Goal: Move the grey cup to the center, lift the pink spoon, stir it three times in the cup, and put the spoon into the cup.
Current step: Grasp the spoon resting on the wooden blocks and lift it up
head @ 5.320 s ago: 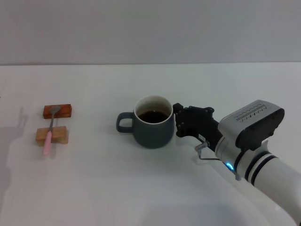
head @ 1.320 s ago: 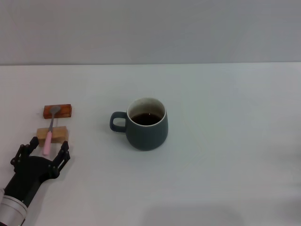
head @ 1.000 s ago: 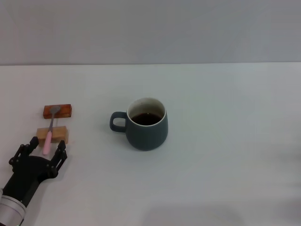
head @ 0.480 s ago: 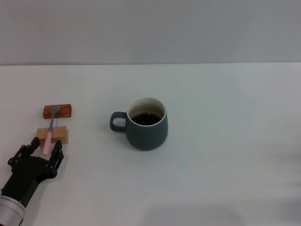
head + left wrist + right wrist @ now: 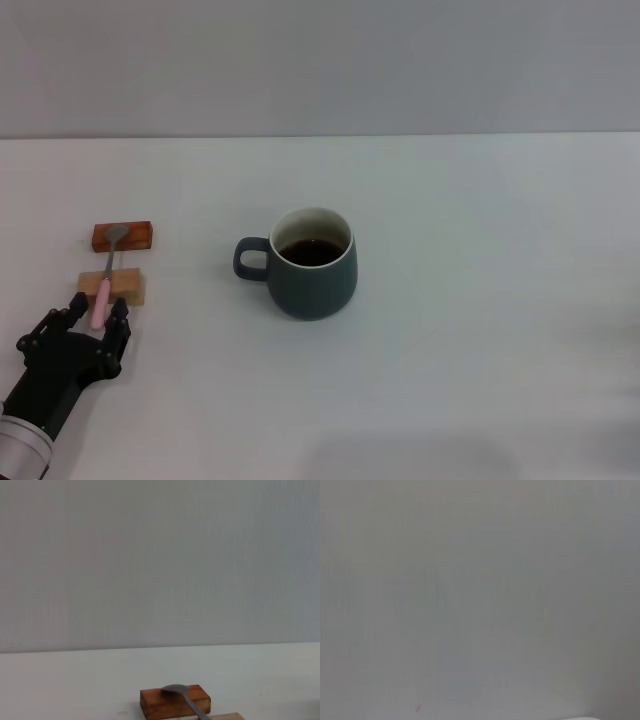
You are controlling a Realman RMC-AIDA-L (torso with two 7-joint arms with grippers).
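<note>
The left gripper [image 5: 97, 311] sits low on the worktop [image 5: 480, 300], its fingers [image 5: 120, 312] spread either side of the spoon's [image 5: 103, 290] pink handle end. The spoon lies across two wooden blocks [image 5: 122, 236] (bowl on the darker one). The cup [image 5: 311, 262] stands mid-worktop, well apart.

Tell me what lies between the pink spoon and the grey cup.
Nothing: in the head view only bare white table separates the pink spoon from the grey cup.
</note>
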